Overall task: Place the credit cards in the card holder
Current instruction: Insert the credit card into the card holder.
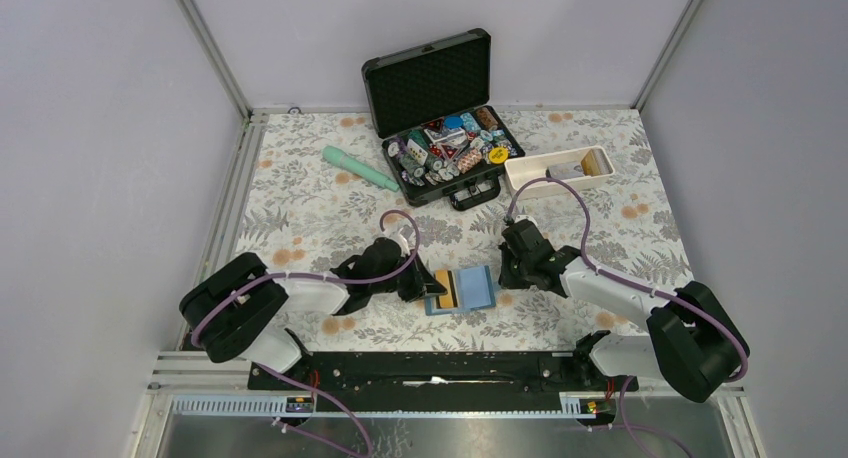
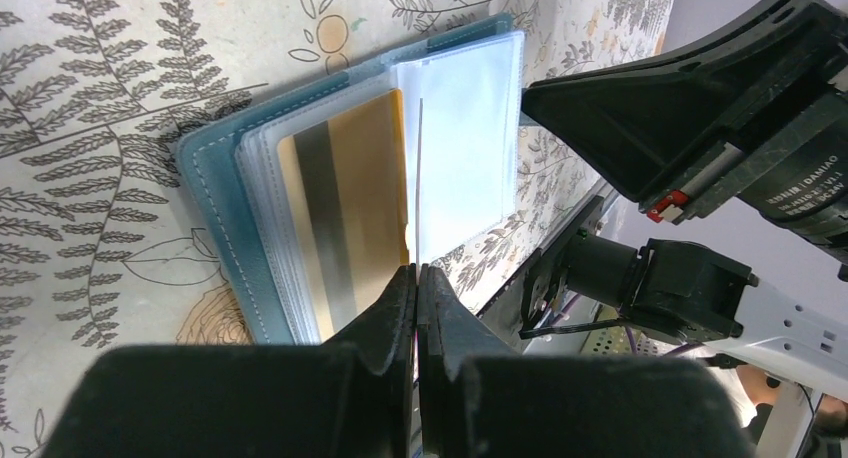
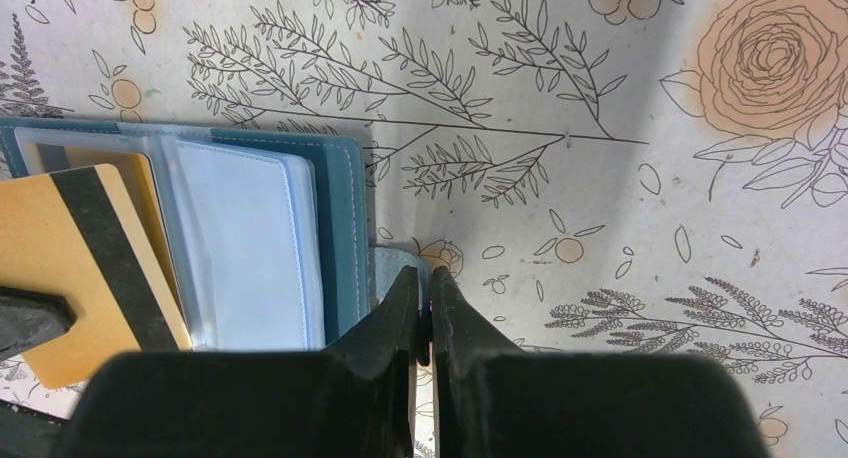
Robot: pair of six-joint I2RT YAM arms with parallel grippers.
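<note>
Both arms low, reaching inward, left hand (image 1: 415, 278) and right hand (image 1: 508, 263) with fingers pressed together

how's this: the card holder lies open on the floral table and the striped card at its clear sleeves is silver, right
Not quite. The card holder does lie open on the floral table, but the striped card at its clear sleeves is orange-gold, not silver. The left wrist view shows this plainly, and the right wrist view agrees.

The only legible writing is small white lettering on the right arm's black motor housing (image 2: 795, 178), seen at the right of the left wrist view. It reads "DAMIAO". The lines around it are too small to make out.
</note>
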